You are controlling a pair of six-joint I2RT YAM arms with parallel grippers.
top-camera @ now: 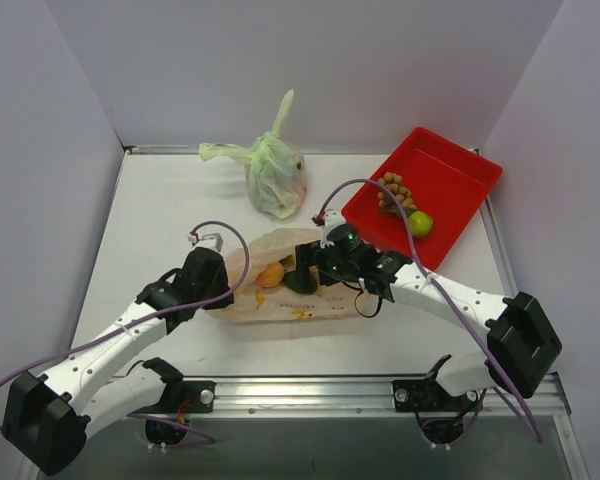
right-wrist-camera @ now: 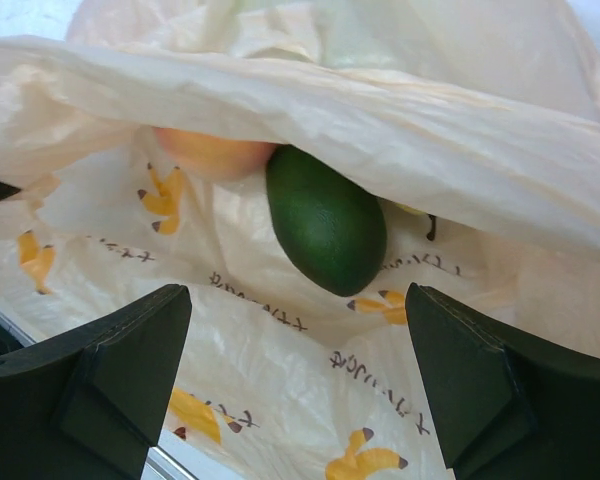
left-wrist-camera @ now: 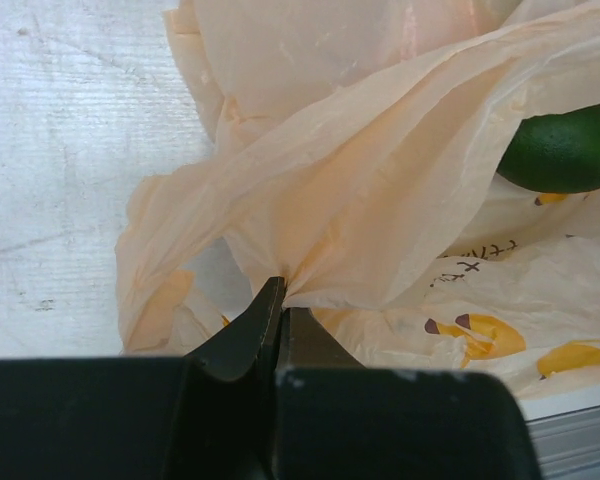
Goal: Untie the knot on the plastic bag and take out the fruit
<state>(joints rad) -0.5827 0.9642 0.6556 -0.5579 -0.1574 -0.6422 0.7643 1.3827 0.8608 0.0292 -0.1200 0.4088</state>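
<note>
Translucent light green plastic bag (top-camera: 275,178) at far centre of white tabletop (top-camera: 160,220), sitting upright, tied tail (top-camera: 283,108) pointing up. Red tray (top-camera: 450,170) at far right, set diagonally, well apart from the green bag. Metal rail (top-camera: 310,392) along near edge.

A white table (top-camera: 160,220) stands enclosed by 3 plain pale grey walls (top-camera: 310,60); an aluminium rail (top-camera: 310,393) runs along its near edge. Lighting is even.

Top view looks down over the bench (top-camera: 150,230) — both wrist views sit close on the plastic bag (top-camera: 300,303), opposite sides.
</note>
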